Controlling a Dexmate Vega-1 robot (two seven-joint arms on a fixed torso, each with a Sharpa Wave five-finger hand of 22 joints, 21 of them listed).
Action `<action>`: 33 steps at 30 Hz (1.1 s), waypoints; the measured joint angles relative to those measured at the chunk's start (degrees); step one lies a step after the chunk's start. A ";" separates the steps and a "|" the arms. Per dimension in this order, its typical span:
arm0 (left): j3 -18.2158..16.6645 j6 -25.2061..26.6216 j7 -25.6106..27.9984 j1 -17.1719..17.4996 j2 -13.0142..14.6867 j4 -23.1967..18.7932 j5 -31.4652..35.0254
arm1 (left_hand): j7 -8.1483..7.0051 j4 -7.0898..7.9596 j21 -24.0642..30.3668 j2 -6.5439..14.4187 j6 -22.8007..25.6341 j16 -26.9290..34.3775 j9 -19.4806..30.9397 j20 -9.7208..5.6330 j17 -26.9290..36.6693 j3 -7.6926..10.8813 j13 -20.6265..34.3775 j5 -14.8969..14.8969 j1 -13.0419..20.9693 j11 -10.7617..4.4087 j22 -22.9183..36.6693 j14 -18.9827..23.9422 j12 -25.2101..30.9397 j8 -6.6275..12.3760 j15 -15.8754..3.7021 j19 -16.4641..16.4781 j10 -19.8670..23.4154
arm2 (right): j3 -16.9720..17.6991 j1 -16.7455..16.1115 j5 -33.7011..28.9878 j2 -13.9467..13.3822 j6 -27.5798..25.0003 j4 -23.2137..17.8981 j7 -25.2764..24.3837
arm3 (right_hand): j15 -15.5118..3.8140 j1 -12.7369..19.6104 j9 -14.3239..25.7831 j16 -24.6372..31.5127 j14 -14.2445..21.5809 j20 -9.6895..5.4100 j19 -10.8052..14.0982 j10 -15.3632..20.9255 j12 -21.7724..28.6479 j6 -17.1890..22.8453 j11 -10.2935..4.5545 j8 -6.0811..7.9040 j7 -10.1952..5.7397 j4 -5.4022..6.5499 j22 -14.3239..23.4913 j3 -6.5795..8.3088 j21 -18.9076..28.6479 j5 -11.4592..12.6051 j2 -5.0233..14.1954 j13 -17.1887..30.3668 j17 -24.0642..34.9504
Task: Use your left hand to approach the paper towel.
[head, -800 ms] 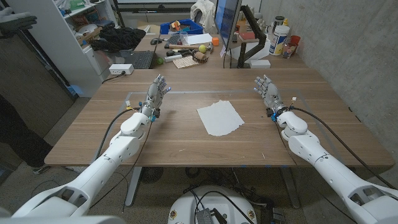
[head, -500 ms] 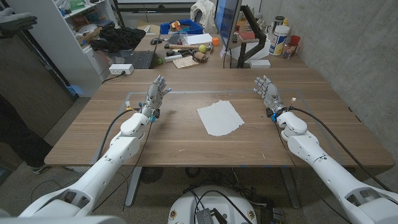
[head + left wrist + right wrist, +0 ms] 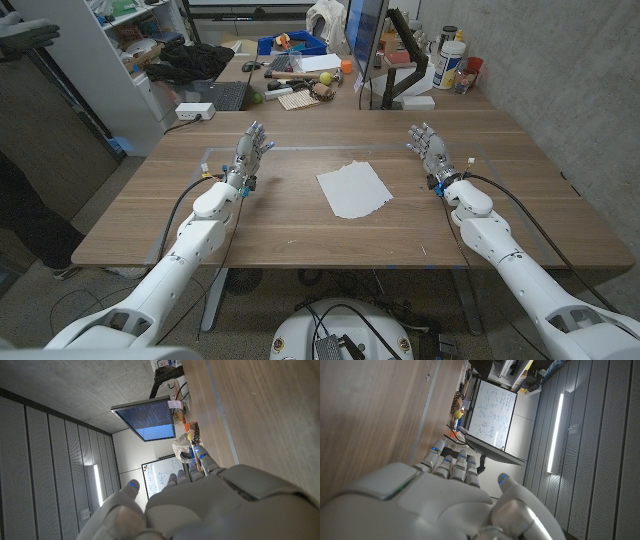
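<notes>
Approach not begun: my left hand (image 3: 249, 155) is open w/ nothing held, well left of paper towel (image 3: 354, 189) on desk (image 3: 300, 235); next I'd swing it rightward.

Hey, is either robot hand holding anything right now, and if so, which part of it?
Nothing is held. The left hand and right hand are both open with fingers apart, and the paper towel lies untouched on the table between them.

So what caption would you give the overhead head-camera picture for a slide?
Left hand and right hand open and empty on either side of a paper towel on the wooden table.
</notes>
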 measured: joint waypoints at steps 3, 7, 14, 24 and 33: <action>-0.55 -0.14 -0.11 0.09 -0.55 0.30 0.55 | -0.01 0.00 0.15 0.00 0.01 0.00 0.00 0.00 0.00 0.00 0.00 0.00 0.00 0.00 -0.12 0.00 0.41 0.38 0.00 0.00 0.00 | 0.77 -0.08 -0.75 0.67 -0.33 0.00 0.41 | 0.00 0.00 0.00 0.00 0.00 0.00 0.00 0.00 0.00 0.00 0.00 0.00 0.00 -0.23 0.00 0.23 0.00 0.00 0.00 0.00 0.00; -1.22 -1.03 -0.26 0.18 -1.15 0.57 1.70 | -0.41 0.00 0.15 0.00 0.01 0.00 0.00 0.00 0.00 0.00 0.00 0.22 0.00 0.00 -0.15 -0.29 0.41 0.38 -0.29 0.00 0.00 | 1.46 -0.15 -1.52 1.35 -0.64 -0.02 0.86 | 0.00 0.00 0.00 0.00 0.00 0.00 0.00 0.00 0.00 0.00 0.00 0.00 0.00 -0.23 0.00 0.23 -0.34 0.00 0.00 0.00 0.00; -2.05 -2.40 0.01 0.32 -1.85 0.67 3.84 | -1.98 -0.10 0.15 0.17 0.10 0.00 -0.01 0.24 -0.01 0.09 -0.01 0.22 0.17 -0.21 -0.15 -0.29 0.40 0.60 -0.29 -0.24 0.22 | 2.35 -0.24 -2.78 2.15 -1.15 -0.05 1.62 | 0.00 0.00 -0.01 0.00 0.00 0.00 0.00 0.00 0.00 0.00 0.00 0.00 0.00 -0.23 0.00 0.23 -0.34 0.00 0.00 -0.01 -0.01; -2.50 -4.33 1.84 0.37 -2.15 0.42 7.35 | -2.88 -0.41 0.54 0.23 0.22 0.43 -0.01 1.16 -0.01 0.40 -0.01 0.22 0.23 -0.21 -0.42 -0.29 0.66 1.12 -0.29 -0.29 0.22 | 3.86 -0.57 -3.95 3.52 -1.56 -0.15 2.46 | 0.00 0.00 -0.01 0.00 0.00 0.00 0.01 0.00 0.00 0.00 0.00 0.00 0.00 -0.23 -0.01 0.23 -0.34 0.00 0.00 -0.01 -0.01; -2.52 -5.98 3.78 -0.04 -1.85 0.16 11.13 | -3.20 -0.39 0.92 0.53 -0.08 0.43 0.28 2.11 -0.01 0.87 -0.01 0.22 0.53 -0.21 -0.42 -0.29 0.66 1.49 -0.29 -0.13 0.22 | 4.52 -0.60 -4.71 4.13 -1.60 -0.15 3.10 | 0.00 0.00 -0.01 0.00 0.00 0.00 0.01 0.00 0.00 0.00 0.00 0.00 0.00 -0.23 -0.01 0.23 -0.79 0.00 0.00 -0.01 -0.01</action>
